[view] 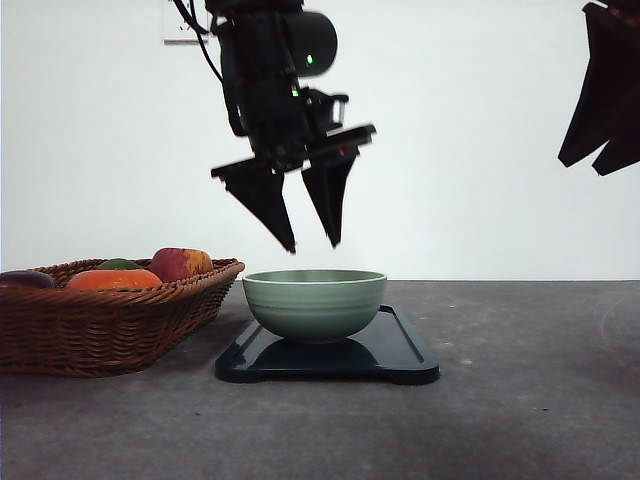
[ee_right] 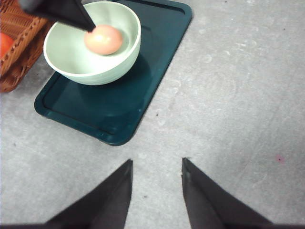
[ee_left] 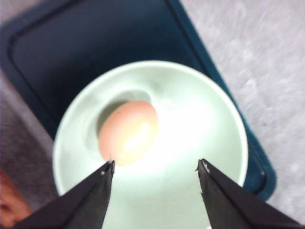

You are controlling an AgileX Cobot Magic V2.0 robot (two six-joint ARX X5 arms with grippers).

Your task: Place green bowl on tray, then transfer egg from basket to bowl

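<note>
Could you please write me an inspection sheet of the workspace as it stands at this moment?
Surface: grey speckled table, a few faint marks.
Job's things: green bowl stands on the tray, towards its basket end; egg lies inside the bowl; basket sits beside the tray, apart from it.
Clutter: fruit in the basket, an orange piece and a red one; a dark item at its far edge, too little visible to name.
Grippers: left gripper open, empty, above the bowl; right gripper open, empty, raised off to the side over bare table.
Cables: black cable along the left arm.
Surroundings: plain white wall.
</note>
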